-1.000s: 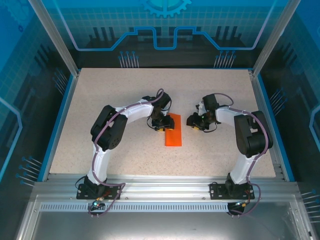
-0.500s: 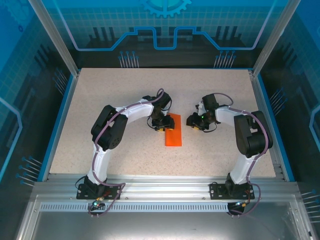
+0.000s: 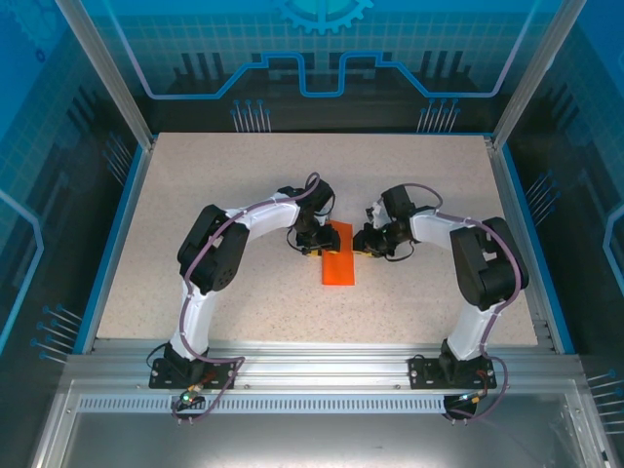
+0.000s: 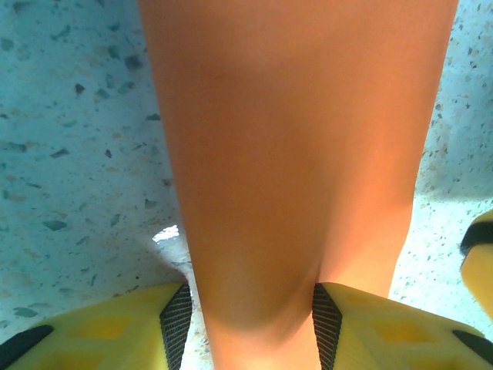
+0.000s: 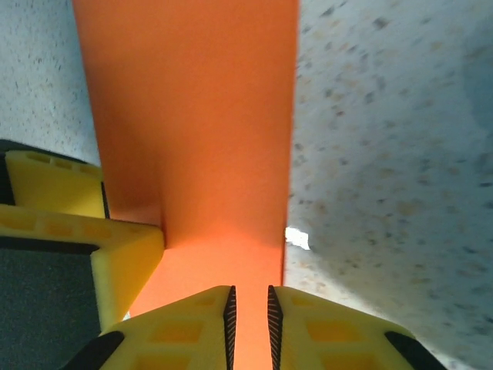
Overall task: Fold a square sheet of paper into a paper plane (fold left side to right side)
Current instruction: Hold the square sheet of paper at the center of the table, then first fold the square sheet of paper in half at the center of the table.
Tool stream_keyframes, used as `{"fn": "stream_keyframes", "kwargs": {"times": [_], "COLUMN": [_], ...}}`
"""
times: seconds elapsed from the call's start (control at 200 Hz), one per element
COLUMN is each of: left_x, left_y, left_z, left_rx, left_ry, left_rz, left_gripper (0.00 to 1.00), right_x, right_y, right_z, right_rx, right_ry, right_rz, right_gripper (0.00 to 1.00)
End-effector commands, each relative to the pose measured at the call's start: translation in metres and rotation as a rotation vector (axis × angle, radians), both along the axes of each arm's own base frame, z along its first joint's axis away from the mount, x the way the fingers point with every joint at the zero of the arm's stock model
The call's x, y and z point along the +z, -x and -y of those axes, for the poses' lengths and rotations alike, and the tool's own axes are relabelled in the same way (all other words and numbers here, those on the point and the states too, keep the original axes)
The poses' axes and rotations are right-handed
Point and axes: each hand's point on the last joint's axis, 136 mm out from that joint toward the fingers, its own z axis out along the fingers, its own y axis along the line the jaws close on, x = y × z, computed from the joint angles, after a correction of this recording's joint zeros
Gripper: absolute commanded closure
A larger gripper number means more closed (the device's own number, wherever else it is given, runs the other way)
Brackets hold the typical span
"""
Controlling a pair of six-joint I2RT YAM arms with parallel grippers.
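Mid-table: the square sheet of paper (image 3: pixel 338 255), halved already.
Left gripper (image 4: pixel 250 312): straddling its left edge.
Right gripper (image 5: pixel 250 312): fingers nearly together.
Remaining: nose, wing folds, likely.

We look down on a speckled beige tabletop (image 3: pixel 244 195) edged in blue trim (image 3: pixel 118 234) and boxed in by translucent blue panels (image 3: pixel 390 58) printed with circuit lines and a gear emblem (image 3: pixel 324 12). Silver aluminium posts (image 3: pixel 104 68) brace the corners, a slotted metal rail (image 3: pixel 322 363) runs along our near edge, and the light falls evenly.
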Motion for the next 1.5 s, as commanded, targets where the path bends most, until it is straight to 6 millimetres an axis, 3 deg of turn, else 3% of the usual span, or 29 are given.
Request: {"fn": "stream_keyframes", "kwargs": {"times": [0.0, 0.315, 0.535, 0.795, 1.02, 1.115, 1.255, 1.496], "left_x": [-0.026, -0.026, -0.019, 0.023, 0.057, 0.068, 0.072, 0.048], "left_y": [0.008, 0.008, 0.007, -0.004, -0.004, 0.0, 0.007, 0.014], "left_z": [0.005, 0.005, 0.005, -0.002, -0.017, -0.008, 0.013, 0.034], "left_rx": [-0.039, -0.042, -0.041, -0.019, 0.006, -0.002, -0.038, -0.06], "left_ry": [-0.026, -0.025, -0.023, 0.0, 0.008, 0.08, 0.195, 0.265], "left_rz": [-0.029, -0.027, -0.013, 0.071, 0.136, 0.143, 0.109, 0.021], "left_gripper": [0.5, 0.5, 0.5, 0.47, 0.45, 0.48, 0.59, 0.68], "right_x": [0.006, -0.019, -0.041, -0.059, -0.063, -0.064, -0.065, -0.065], "right_y": [0.002, 0.007, 0.016, 0.024, 0.025, 0.025, 0.024, 0.024], "right_z": [-0.014, -0.017, -0.001, 0.006, 0.008, 0.008, 0.008, 0.009], "right_rx": [0.024, 0.045, 0.039, 0.046, 0.044, 0.044, 0.043, 0.041], "right_ry": [-0.033, 0.016, 0.129, 0.176, 0.187, 0.191, 0.192, 0.194], "right_rz": [-0.007, -0.065, -0.127, -0.172, -0.179, -0.18, -0.18, -0.183], "right_gripper": [0.81, 0.84, 0.86, 0.86, 0.87, 0.87, 0.87, 0.87]}}
